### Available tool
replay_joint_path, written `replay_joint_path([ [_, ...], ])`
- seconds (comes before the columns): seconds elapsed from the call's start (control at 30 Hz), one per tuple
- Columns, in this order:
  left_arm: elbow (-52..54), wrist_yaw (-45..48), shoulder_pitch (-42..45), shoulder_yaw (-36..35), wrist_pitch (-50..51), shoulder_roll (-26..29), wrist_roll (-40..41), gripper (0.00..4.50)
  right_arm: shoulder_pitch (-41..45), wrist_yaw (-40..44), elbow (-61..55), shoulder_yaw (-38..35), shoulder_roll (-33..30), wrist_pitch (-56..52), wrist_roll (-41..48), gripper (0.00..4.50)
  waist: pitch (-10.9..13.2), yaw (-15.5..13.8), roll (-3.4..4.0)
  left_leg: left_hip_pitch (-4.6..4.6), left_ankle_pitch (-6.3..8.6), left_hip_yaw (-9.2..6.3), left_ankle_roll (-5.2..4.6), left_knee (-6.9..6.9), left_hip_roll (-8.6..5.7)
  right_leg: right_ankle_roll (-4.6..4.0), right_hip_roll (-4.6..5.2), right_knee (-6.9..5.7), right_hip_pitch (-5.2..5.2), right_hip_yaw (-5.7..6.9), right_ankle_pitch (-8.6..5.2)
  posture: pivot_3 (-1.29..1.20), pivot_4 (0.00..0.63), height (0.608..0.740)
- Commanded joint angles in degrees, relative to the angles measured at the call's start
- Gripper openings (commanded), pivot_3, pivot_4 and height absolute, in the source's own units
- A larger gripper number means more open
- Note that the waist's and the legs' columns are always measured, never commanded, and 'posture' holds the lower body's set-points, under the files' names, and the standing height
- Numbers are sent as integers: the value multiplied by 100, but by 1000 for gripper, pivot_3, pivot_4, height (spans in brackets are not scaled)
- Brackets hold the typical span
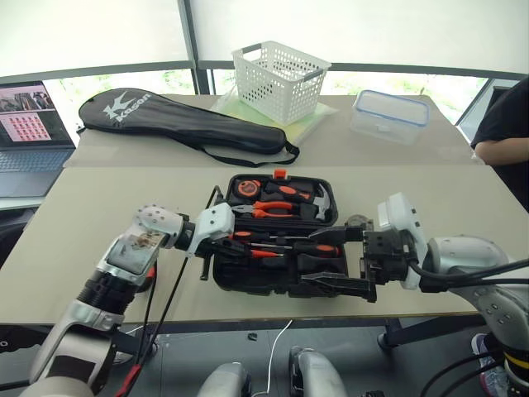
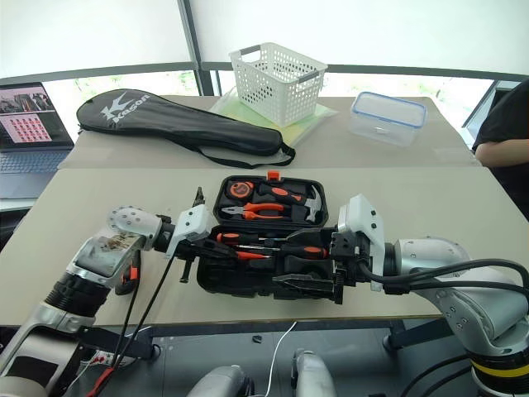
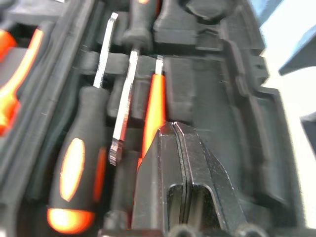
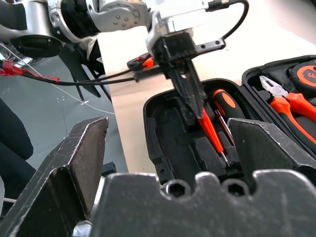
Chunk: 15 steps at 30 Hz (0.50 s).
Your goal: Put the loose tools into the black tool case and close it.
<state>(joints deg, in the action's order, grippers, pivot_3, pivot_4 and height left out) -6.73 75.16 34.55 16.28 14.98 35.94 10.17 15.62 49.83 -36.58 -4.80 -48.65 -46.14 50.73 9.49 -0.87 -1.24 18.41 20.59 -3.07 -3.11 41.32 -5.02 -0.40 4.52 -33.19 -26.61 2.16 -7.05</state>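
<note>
The worktop (image 1: 99, 215) carries the black tool case (image 1: 273, 277), laid open near its front edge between the two hands. Screwdrivers are seated in the near half's slots. The left hand (image 4: 190, 101) is pressed closed against the slim orange tester screwdriver (image 3: 154, 111) lying there; the right hand (image 1: 339, 263) is held wide open, empty, over the case's right end.

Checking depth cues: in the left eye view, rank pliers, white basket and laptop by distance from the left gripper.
From the left gripper:
1. Pliers, in the case lid just beyond it.
2. Laptop, far left.
3. White basket, back centre; too close to the laptop to rank firmly.
</note>
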Motion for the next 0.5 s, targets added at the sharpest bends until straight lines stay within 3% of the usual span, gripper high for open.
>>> replay_joint_path([
  [0.03,60,-29,-56,-24,-170,4,-51,34,14,-16,-130,-118,-11,41,108,4500,0,9,0,0,0,0,0,-2,0,0,0,0,-1,0,0,0,150,740],
  [0.5,193,-102,-104,-104,-338,-77,-76,34,-35,-52,-154,-133,-21,-3,156,4500,0,14,0,-1,0,1,0,0,1,0,1,-1,-1,1,0,0,150,740],
])
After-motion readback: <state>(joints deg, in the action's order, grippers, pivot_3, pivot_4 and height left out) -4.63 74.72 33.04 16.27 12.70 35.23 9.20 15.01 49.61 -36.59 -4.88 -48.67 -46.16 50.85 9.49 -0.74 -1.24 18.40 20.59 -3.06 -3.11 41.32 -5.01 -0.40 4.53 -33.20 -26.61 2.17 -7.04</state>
